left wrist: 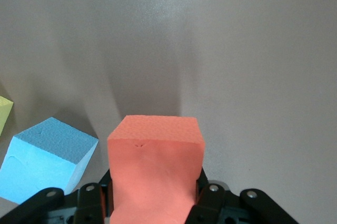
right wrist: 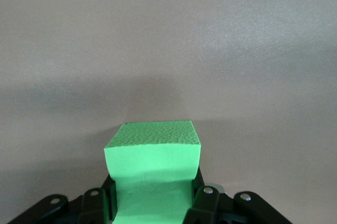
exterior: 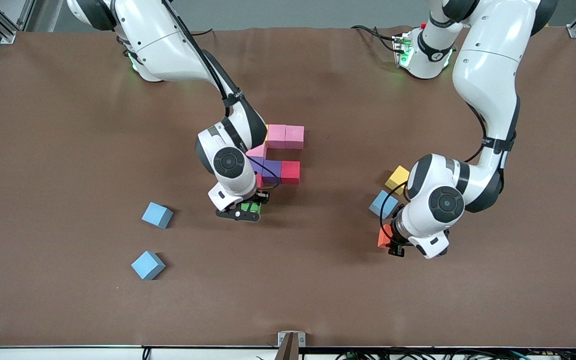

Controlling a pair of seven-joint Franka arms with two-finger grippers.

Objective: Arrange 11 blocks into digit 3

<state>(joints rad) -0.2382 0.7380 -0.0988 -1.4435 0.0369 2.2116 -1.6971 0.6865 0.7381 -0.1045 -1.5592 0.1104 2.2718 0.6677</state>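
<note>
A partial figure of blocks lies mid-table: two pink cubes (exterior: 285,136) side by side, another pink one (exterior: 258,150) half hidden by the right arm, then a purple cube (exterior: 271,170) and a red cube (exterior: 290,172). My right gripper (exterior: 247,211) (right wrist: 152,205) is shut on a green block (exterior: 253,206) (right wrist: 152,163), over the table beside the purple cube. My left gripper (exterior: 392,243) (left wrist: 155,205) is shut on an orange block (exterior: 383,236) (left wrist: 155,166), over the table beside a light blue block (exterior: 382,204) (left wrist: 45,158).
A yellow block (exterior: 398,179) lies by the left arm's elbow, just past the light blue one. Two more light blue blocks (exterior: 157,215) (exterior: 148,265) sit toward the right arm's end, nearer the front camera. The brown mat (exterior: 288,290) covers the table.
</note>
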